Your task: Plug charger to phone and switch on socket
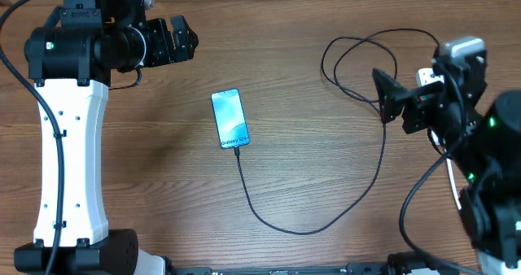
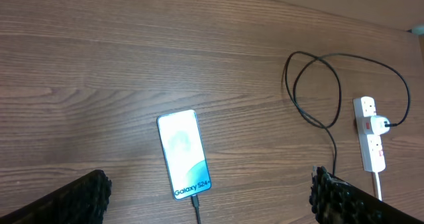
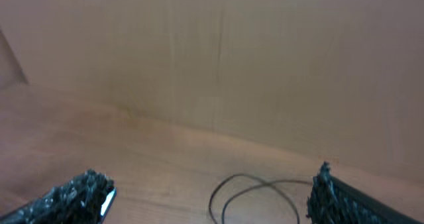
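Left gripper (image 1: 183,37) at upper left and right gripper (image 1: 389,96) at right edge gape wide, empty. Phone (image 1: 229,118) lies centre, charger (image 1: 326,218) seemingly plugged in; socket (image 2: 368,134) mostly hidden overhead behind right arm (image 1: 488,145).

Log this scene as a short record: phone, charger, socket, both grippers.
phone: flat on table, screen lit
charger: tip meets the phone's lettered end, looks plugged in; cable loops toward socket
socket: white strip by the right arm, plug seated in it; switch state unreadable
left gripper: open, empty, apart from phone
right gripper: open, empty, near cable loops
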`<state>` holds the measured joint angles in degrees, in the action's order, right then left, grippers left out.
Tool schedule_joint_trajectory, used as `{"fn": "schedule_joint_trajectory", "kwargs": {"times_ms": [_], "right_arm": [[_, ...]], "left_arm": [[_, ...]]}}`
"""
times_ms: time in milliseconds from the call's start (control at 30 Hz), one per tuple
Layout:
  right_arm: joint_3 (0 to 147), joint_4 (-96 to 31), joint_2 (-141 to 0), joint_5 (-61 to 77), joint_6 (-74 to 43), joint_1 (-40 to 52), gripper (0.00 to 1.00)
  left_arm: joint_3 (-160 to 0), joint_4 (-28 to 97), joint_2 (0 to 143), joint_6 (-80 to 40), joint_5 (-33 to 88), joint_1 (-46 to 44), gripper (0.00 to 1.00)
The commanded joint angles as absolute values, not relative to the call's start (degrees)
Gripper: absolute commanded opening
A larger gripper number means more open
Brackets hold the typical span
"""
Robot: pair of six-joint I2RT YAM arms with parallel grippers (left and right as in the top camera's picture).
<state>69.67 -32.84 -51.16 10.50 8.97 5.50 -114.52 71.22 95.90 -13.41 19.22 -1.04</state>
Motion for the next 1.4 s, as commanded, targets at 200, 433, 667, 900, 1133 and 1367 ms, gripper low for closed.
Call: {"fn": "schedule_joint_trajectory", "kwargs": {"times_ms": [200, 433, 667, 900, 1133, 1367], "right_arm": [[51.40, -17.85, -40.99, 13.02, 9.30, 5.06, 1.00], [41.08, -10.33, -32.10, 13.02, 9.34, 5.06, 1.00], [29.58, 0.47, -24.58, 12.93, 9.34, 5.06, 1.00], [17.06, 11.44, -18.35, 12.95, 9.32, 5.06, 1.00], [9.08, 13.39, -10.50, 12.93, 9.32, 5.30, 1.00], [3.55, 12.71, -2.46, 12.95, 9.32, 5.28, 1.00]], "left_arm": [[-114.52, 71.35, 96.25, -13.32, 18.85, -1.19, 1.00], [-114.52, 71.35, 96.25, -13.32, 18.85, -1.19, 1.00], [-114.52, 71.37, 96.25, -13.32, 18.85, -1.19, 1.00], [-114.52, 71.37, 96.25, -13.32, 18.85, -1.19, 1.00], [-114.52, 71.35, 96.25, -13.32, 18.85, -1.19, 1.00], [-114.52, 71.37, 96.25, -13.32, 18.85, -1.19, 1.00]]}}
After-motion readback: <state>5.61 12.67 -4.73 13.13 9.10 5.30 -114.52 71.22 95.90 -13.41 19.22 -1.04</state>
